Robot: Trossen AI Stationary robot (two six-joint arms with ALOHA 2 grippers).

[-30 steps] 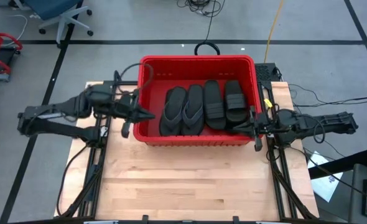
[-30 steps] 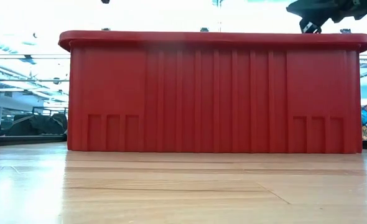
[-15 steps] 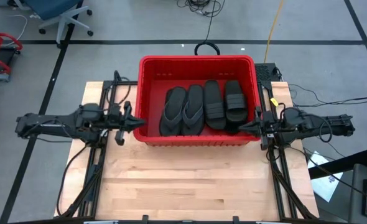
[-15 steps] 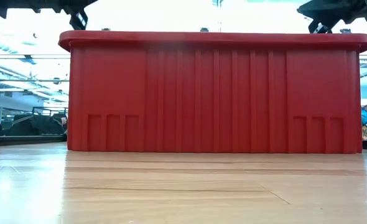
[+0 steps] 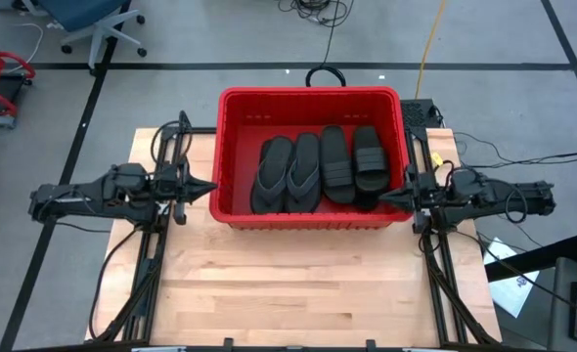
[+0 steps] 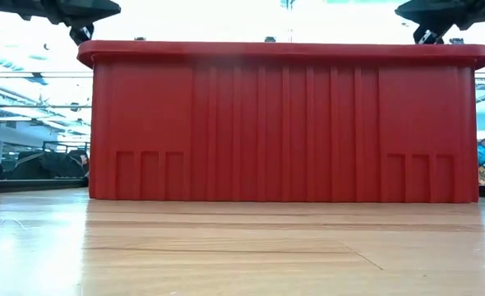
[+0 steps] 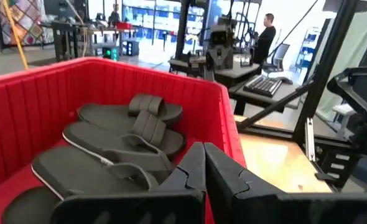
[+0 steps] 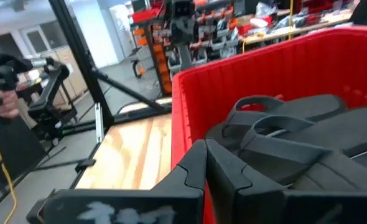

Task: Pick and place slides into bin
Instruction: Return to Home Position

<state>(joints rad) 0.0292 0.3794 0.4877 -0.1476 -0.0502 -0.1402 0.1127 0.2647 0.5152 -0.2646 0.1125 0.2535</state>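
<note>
Left gripper (image 5: 208, 189), fingers pinched together and empty, points level at the red bin (image 5: 308, 94) from its left; right gripper (image 5: 382, 198) mirrors it opposite. Black slides (image 5: 318, 171) lie side by side inside.

- so the bin (image 5: 232, 147) sits on the table (image 5: 298, 284), centred and pushed toward the back edge
- slides (image 5: 313, 171) are inside the bin, side by side in a row: thong ones to the left, band ones to the right
- left gripper (image 5: 208, 189) is just outside the bin's left wall
- right gripper (image 5: 381, 197) is at the bin's front-right corner
</note>
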